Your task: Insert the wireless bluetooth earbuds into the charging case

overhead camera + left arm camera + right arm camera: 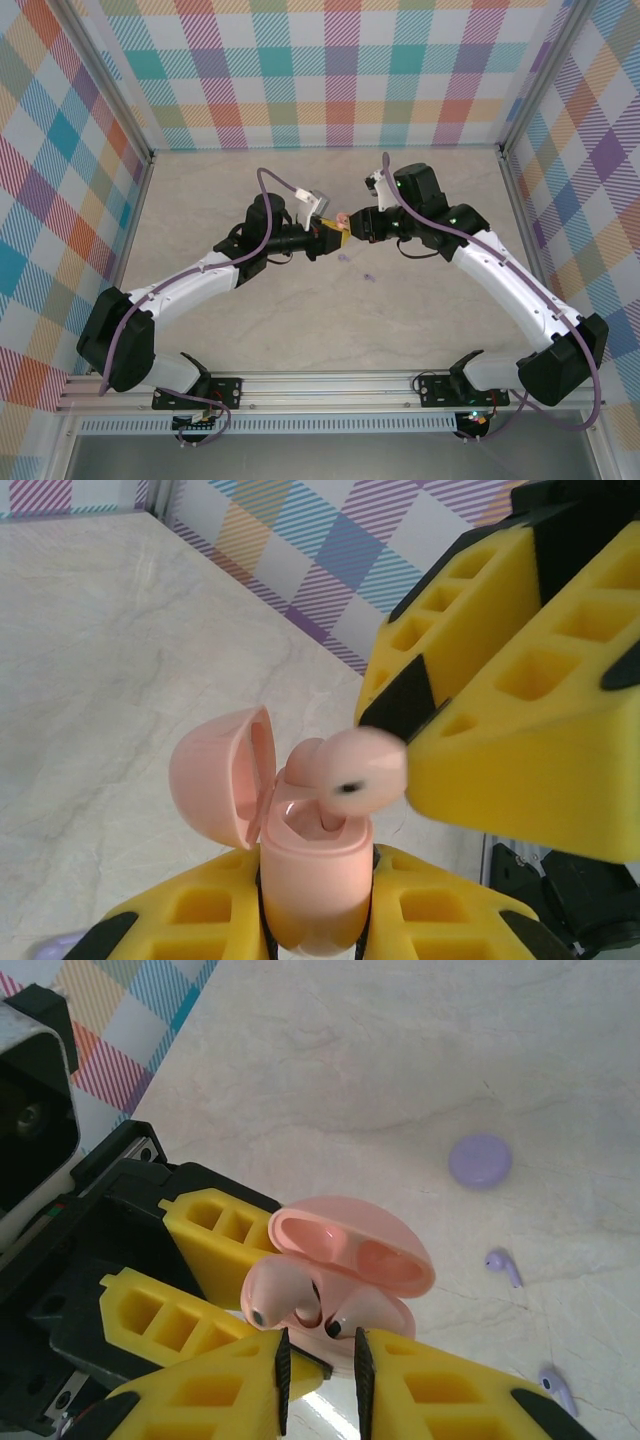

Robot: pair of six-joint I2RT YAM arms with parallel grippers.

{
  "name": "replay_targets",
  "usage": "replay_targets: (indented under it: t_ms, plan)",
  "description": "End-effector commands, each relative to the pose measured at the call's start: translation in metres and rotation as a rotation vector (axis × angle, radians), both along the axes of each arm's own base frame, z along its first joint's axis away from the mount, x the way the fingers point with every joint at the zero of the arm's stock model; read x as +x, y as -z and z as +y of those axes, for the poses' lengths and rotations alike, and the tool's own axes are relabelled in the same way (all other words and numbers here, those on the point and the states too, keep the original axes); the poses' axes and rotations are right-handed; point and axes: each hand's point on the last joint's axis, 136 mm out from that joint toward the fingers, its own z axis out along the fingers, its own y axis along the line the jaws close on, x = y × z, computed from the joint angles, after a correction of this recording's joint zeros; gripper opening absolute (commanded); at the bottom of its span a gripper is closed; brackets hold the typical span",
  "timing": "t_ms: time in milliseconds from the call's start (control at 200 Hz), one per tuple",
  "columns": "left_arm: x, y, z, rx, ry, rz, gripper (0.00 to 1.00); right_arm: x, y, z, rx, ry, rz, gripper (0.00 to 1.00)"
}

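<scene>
seating step: pink bud (pixel 355 770) sits at the mouth of the open case (pixel 310 880), centre of the left wrist frame, not yet down in a well.
left tool (pixel 315 925): clenched on the case body, bottom centre of frame; lid (pixel 215 780) hangs open to the left.
right tool (pixel 322 1355): pinched narrow on the pink bud, as far as its own view tells, bottom centre of frame.
other pink bud (pixel 303 760): just behind the first, looks seated in its well, partly hidden.
lilac case (pixel 480 1160): shut, lying on the counter (pixel 400 1060), upper right of the right wrist frame.
lilac buds (pixel 503 1265): two, loose on the counter below the lilac case, near the right edge, apart from each other.
progress: judged under halfway; pink pair nearly in, lilac pair untouched.
next move: calls for the stem lined up with the free well, a short straight push, then letting go, with the case kept steady.
risk: a skewed stem could tip the bud out over the rim.
</scene>
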Motion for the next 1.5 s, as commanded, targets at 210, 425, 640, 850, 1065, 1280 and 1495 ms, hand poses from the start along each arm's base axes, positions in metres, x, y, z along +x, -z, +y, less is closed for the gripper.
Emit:
replay_targets:
  t_ms: [210, 425, 640, 850, 1065, 1280, 1495]
  plan:
    - [-0.008, -0.024, -0.012, -0.037, 0.059, -0.069, 0.21, -0.003, -0.024, 0.009, 0.037, -0.050, -0.057, 0.28]
    - [-0.003, -0.021, -0.008, -0.018, 0.020, -0.075, 0.21, 0.000, -0.034, -0.005, 0.017, 0.027, -0.110, 0.32]
    - [-0.008, -0.026, -0.007, -0.025, 0.039, -0.093, 0.21, 0.012, -0.032, -0.036, -0.030, 0.131, -0.126, 0.30]
    - [-0.024, -0.043, -0.008, -0.088, 0.109, -0.142, 0.21, 0.018, -0.024, -0.050, 0.020, 0.111, -0.087, 0.30]
    - [-0.040, -0.062, -0.010, -0.160, 0.193, -0.185, 0.21, 0.015, -0.014, -0.046, 0.118, 0.011, -0.051, 0.29]
    - [-0.051, -0.073, -0.012, -0.213, 0.252, -0.209, 0.21, 0.010, -0.017, -0.038, 0.208, -0.076, -0.055, 0.28]
    - [-0.061, -0.076, -0.017, -0.232, 0.301, -0.213, 0.21, 0.005, -0.025, -0.027, 0.279, -0.151, -0.056, 0.28]
